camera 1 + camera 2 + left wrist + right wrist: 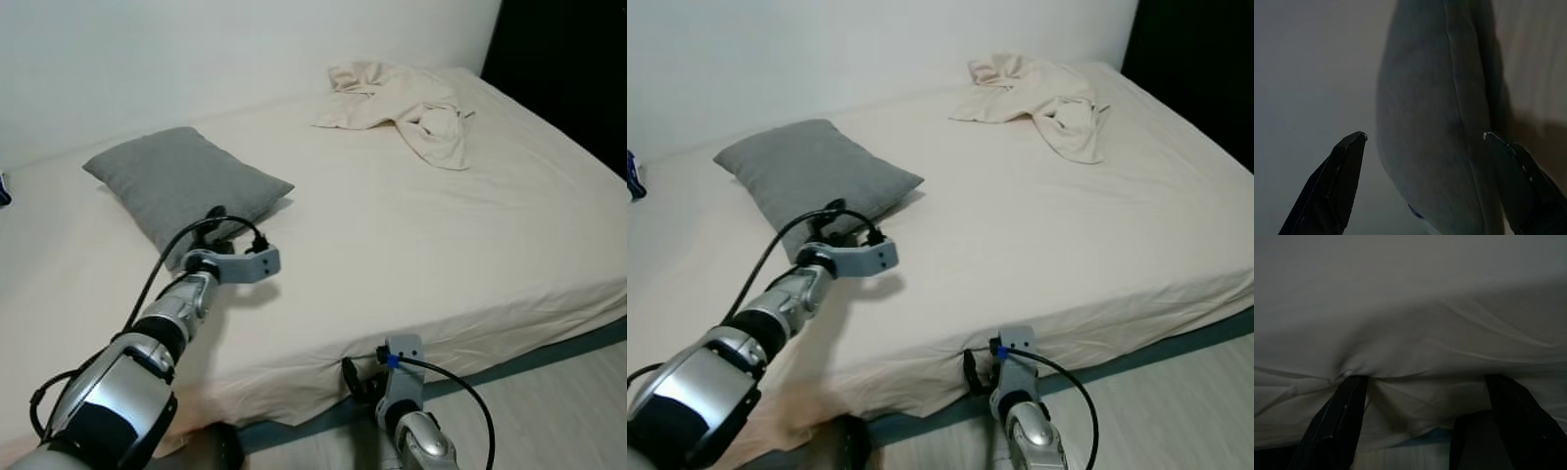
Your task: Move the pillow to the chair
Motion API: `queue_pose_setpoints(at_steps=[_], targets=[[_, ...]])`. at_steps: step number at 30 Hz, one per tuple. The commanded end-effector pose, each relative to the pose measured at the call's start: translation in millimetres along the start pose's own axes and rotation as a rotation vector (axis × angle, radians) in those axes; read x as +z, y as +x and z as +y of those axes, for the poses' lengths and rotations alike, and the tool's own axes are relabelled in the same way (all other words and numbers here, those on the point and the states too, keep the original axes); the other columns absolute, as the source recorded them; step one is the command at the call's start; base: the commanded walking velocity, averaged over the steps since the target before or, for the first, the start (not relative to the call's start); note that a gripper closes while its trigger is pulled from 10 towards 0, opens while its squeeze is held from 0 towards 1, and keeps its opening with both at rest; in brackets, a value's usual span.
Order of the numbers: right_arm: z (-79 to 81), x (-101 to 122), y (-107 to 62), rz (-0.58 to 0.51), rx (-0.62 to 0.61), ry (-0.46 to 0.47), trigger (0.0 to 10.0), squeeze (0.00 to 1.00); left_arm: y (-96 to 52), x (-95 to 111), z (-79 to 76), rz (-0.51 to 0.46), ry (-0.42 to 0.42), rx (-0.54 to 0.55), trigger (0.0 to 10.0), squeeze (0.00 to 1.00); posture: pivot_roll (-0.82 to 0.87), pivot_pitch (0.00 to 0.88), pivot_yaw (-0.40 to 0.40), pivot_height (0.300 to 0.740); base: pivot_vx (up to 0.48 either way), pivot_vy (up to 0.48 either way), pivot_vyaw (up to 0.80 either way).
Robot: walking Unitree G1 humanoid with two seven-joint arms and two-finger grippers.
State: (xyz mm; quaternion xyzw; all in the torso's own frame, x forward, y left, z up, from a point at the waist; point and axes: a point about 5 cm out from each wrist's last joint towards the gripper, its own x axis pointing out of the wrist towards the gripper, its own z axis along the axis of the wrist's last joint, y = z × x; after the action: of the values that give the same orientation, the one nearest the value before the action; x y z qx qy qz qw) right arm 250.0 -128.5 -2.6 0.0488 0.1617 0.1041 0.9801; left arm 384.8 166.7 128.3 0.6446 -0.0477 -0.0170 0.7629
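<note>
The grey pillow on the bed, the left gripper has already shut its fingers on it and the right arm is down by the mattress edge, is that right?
Not quite. The left gripper is open: the left wrist view shows its fingers spread on either side of the grey pillow, not closed on it. The rest holds: the pillow lies on the bed, and the right gripper is down at the mattress edge.

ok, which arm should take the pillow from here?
Left. The left gripper is out over the bed, fingers open, at the near corner of the gray pillow. The right gripper is low at the mattress edge, against the hanging sheet, well away from the pillow.
</note>
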Motion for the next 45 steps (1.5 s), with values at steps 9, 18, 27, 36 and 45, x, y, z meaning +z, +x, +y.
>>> queue_pose_setpoints(at_steps=[9,18,27,36,45], targets=[[38.6,-37,-32.3,0.155,0.079,0.093,10.0,0.00,-14.0,-43,-4.8,0.136,0.042,-0.050,10.0,0.00,-0.19,0.400,0.184,0.555,0.000,0.000,0.00],[48.5,-29,-41.2,0.146,0.100,0.086,10.0,0.00,-12.1,-45,4.6,0.136,-0.006,0.032,10.0,0.00,-0.20,0.452,0.184,0.555,0.000,0.000,0.00],[49.9,-20,-47.8,0.147,0.077,0.086,10.0,0.00,-9.0,-29,0.8,0.091,-0.046,0.033,10.0,0.00,-0.20,0.467,0.192,0.555,0.000,0.000,0.00],[50.6,-11,-51.5,0.123,0.063,0.101,10.0,0.00,-4.7,-12,8.5,0.018,-0.168,0.129,0.0,0.00,-0.22,0.476,0.192,0.555,0.000,0.000,0.00],[55.3,-3,-54.9,0.110,0.072,0.112,10.0,0.00,5.8,9,32.7,-0.030,-0.300,0.304,0.0,0.00,-0.23,0.502,0.181,0.555,0.000,0.000,0.00]])
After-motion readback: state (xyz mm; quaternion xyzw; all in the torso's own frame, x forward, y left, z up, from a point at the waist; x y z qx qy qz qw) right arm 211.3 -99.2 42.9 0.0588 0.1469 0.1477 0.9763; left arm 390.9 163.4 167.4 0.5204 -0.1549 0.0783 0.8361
